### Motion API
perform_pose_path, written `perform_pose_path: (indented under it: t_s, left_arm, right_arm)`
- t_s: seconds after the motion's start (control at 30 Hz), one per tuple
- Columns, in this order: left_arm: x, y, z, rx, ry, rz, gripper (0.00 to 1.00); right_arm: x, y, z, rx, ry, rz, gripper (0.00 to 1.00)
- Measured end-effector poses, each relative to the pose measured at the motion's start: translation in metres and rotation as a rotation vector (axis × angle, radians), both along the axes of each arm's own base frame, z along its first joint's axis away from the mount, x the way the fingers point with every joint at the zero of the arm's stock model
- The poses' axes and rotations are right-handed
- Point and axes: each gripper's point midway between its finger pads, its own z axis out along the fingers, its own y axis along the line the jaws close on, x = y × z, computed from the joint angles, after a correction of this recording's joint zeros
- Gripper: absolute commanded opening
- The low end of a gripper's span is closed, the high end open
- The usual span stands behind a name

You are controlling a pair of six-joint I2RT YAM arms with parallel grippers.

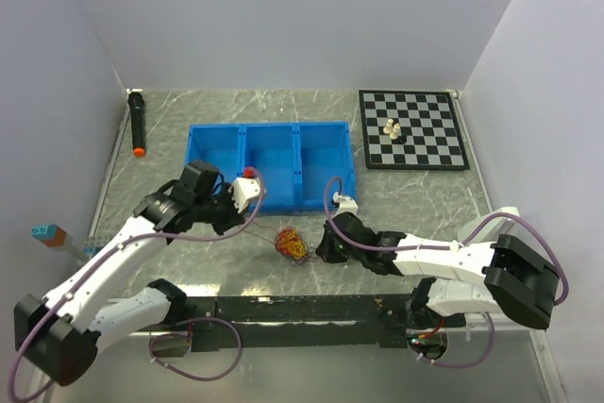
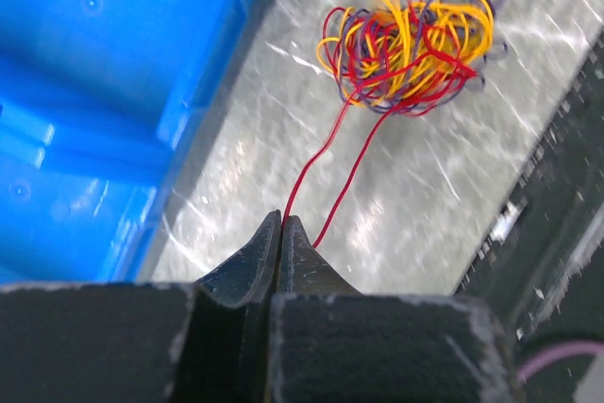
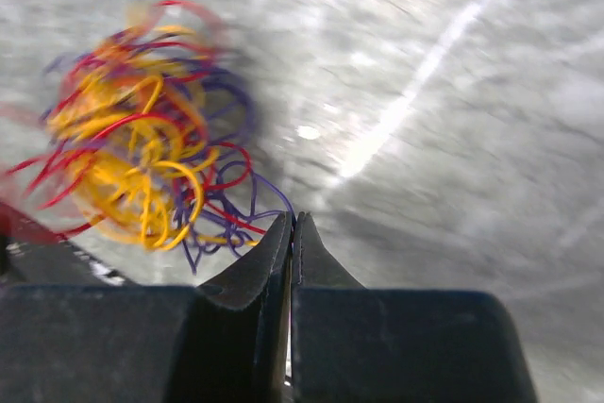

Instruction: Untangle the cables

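Observation:
The cables [image 1: 292, 244] are a small tangle of thin red, yellow-orange and dark purple wires on the marble table, between the two arms. My left gripper [image 1: 253, 197] is left of the tangle, next to the blue bin, and is shut on a red wire [image 2: 311, 158] that runs taut from its tips [image 2: 282, 219] to the tangle [image 2: 411, 44]. My right gripper [image 1: 321, 250] is just right of the tangle and is shut on a purple wire [image 3: 274, 193] at its tips [image 3: 293, 219]. The tangle [image 3: 142, 129] looks blurred in the right wrist view.
A blue three-compartment bin [image 1: 272, 165] stands just behind the tangle and fills the left of the left wrist view [image 2: 85, 92]. A chessboard [image 1: 412, 129] with a few pieces sits at the back right. A black marker with an orange tip [image 1: 138, 124] lies at the back left.

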Motion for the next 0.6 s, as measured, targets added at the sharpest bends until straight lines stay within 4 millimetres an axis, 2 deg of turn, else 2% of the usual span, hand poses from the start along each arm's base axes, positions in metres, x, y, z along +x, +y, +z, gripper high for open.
perform_pose_path:
  t_s: [0.2, 0.33, 0.4, 0.5, 0.6]
  left_arm:
    - [-0.017, 0.018, 0.008, 0.029, -0.023, 0.010, 0.01]
    - [-0.007, 0.036, 0.026, 0.053, -0.102, 0.095, 0.01]
    - [0.006, 0.047, 0.049, 0.050, -0.184, 0.167, 0.01]
    - [0.025, 0.062, 0.097, 0.013, -0.335, 0.275, 0.01]
    - [0.034, 0.074, 0.144, -0.036, -0.466, 0.369, 0.01]
  right_arm:
    - [-0.007, -0.026, -0.016, -0.114, 0.045, -0.066, 0.00]
    - [-0.011, -0.040, -0.020, -0.159, 0.062, -0.107, 0.00]
    - [-0.012, -0.043, -0.022, -0.173, 0.069, -0.122, 0.00]
    - [-0.015, -0.047, -0.024, -0.190, 0.077, -0.131, 0.00]
    - [-0.016, -0.047, -0.023, -0.204, 0.080, -0.146, 0.00]
